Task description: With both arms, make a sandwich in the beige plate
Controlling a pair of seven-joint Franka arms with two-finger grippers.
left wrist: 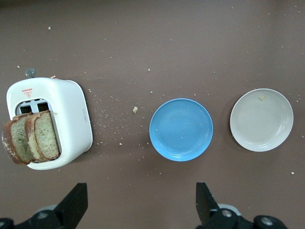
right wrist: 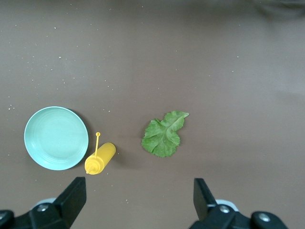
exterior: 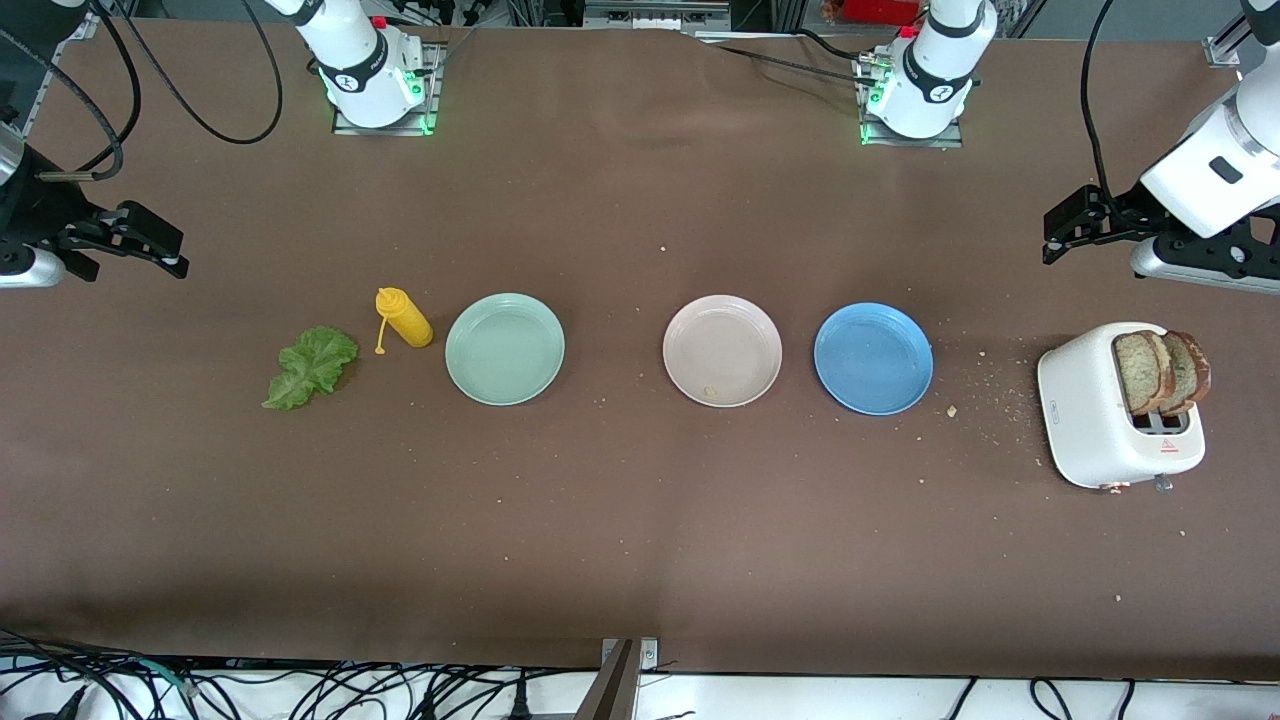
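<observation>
Sitting mid-table, the beige plate (exterior: 722, 350) holds only a crumb, between the blue plate (exterior: 873, 358) and the mint plate (exterior: 505, 348). Two bread slices (exterior: 1160, 372) stand in the toaster (exterior: 1110, 415); lettuce (exterior: 311, 366) lies beside a yellow bottle (exterior: 404, 317). Left gripper (exterior: 1062, 232) hangs above the toaster's end, right gripper (exterior: 160, 252) above the lettuce's end, both spread wide.

Crumb-strewn brown table (exterior: 640, 520), evenly lit; black cables (exterior: 300, 690), perhaps on floor.
</observation>
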